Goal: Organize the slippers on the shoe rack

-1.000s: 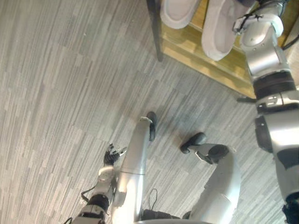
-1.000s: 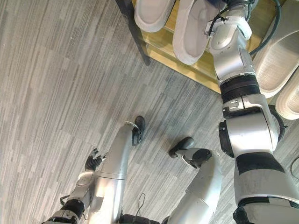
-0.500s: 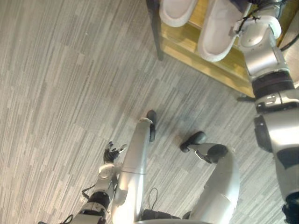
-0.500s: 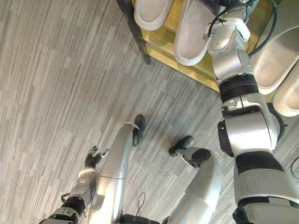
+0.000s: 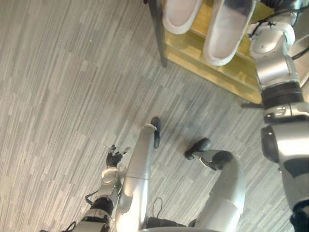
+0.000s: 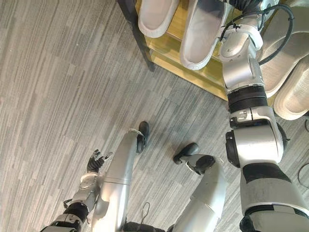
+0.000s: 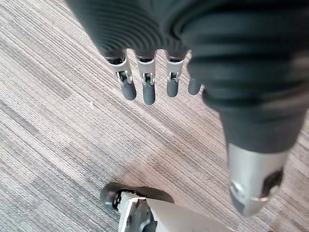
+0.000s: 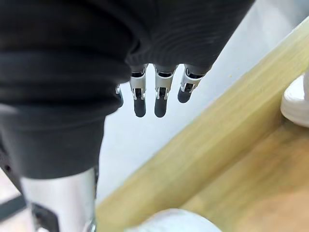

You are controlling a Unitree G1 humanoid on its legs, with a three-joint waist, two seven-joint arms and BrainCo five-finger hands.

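**Slippers paired by the post, right hand just let go**

Finds two white slippers on the wooden shelf [image 5: 186, 46] of the shoe rack [image 6: 193, 77]: the first slipper [image 5: 181, 14] just beside the dark corner post [image 5: 158, 36], the second slipper [image 5: 226, 34] next out from the post, its rounded end hanging past the shelf's front edge.

Against a second ago, sees the right forearm no longer lying across that second slipper but drawn off to its side away from the post. Leaves the slipper roughly parallel to its mate. Reads as a release just made. Probably counts this pair as placed, though the overhang may call for a push deeper onto the shelf to keep it from tipping off.

Notes a third slipper [image 6: 292, 58] and a fourth slipper [image 6: 295, 96], both beige, farther still from the post, beyond the right arm. Cannot tell whether on the rack or on the floor; likely next in line.

Shows the right hand [image 8: 161, 99] with fingers [image 8: 140, 104] straight and released, gripping nothing, poised in past the shelf's front lip on the side away from the post, apparently clear of wood and slipper alike.

Keeps the left hand [image 6: 95, 161] well apart from the post, low over the grey floor [image 7: 58, 121], fingers loosely spread, empty and idle.
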